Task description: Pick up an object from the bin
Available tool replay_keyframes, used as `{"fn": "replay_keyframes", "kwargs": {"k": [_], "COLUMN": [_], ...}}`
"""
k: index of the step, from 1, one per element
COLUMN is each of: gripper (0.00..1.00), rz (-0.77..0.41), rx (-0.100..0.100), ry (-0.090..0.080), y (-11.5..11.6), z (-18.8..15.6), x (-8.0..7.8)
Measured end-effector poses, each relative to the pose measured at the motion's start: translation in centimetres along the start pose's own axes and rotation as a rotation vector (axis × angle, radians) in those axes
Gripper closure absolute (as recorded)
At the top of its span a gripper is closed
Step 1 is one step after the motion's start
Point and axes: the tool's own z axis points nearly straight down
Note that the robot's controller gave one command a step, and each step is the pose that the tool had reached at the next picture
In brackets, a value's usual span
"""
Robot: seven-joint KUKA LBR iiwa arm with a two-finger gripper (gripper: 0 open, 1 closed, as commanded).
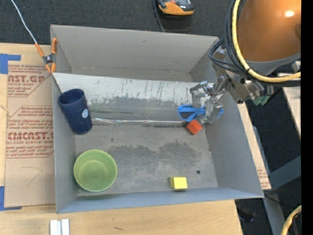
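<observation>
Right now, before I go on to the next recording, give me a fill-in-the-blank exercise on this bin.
1. The bowl in the lower left corner of the bin is ____.
2. The cup by the left wall is ____.
3. The block nearest the gripper is ____.
Missing words: green; blue; orange.

Blue cup (pixel 75 110), green bowl (pixel 95 170), yellow block (pixel 178 182)

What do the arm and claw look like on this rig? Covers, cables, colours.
A large glossy orange cover domes over the arm, ringed by a yellow cable with black cables bundled beside it. The wrist is grey metal with a small green part. The claw is bare silver metal.
</observation>
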Motion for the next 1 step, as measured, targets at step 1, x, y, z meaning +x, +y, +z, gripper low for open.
{"fn": "replay_keyframes", "kwargs": {"k": [1], "gripper": [1.0], "rz": [-0.101], "rx": [-0.002], "ry": [0.003], "y": [-1.15], "z": [9.3], "x": [-1.77]}}
